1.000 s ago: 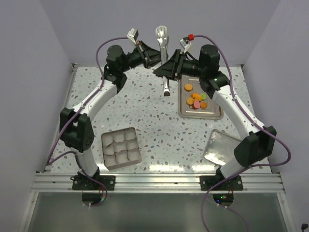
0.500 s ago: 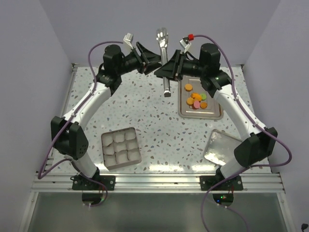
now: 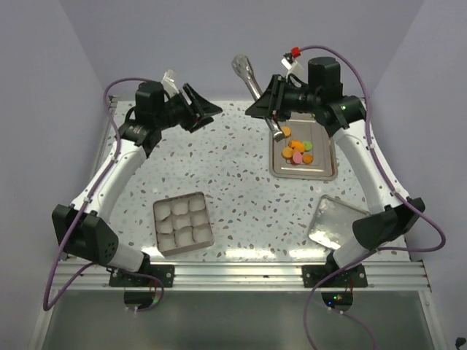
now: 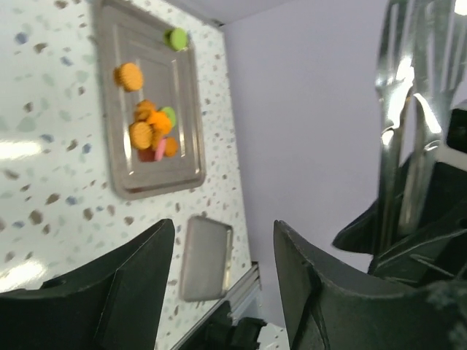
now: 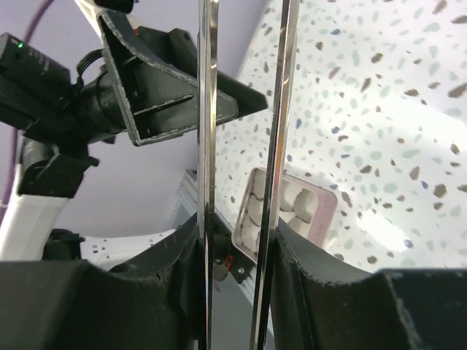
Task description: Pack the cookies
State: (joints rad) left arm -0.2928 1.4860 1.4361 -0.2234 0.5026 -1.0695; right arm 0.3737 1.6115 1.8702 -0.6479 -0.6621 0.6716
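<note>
Now the handover is done: the left gripper (image 3: pixel 206 109) has let go of the shiny metal tongs (image 3: pixel 255 80) and pulled back toward the table's far-left corner, jaws well apart and empty. The right gripper (image 3: pixel 267 104) alone clamps the tongs between its fingers, tips angled up and away from the flat steel tray (image 3: pixel 321 172) at the far-right of the table. The small round cookies (image 3: pixel 298 149), orange, green and pink, all lie on that tray. The square box of white paper cups (image 3: pixel 183 222) near the front edge holds none. Packing looks ready to start.
</note>
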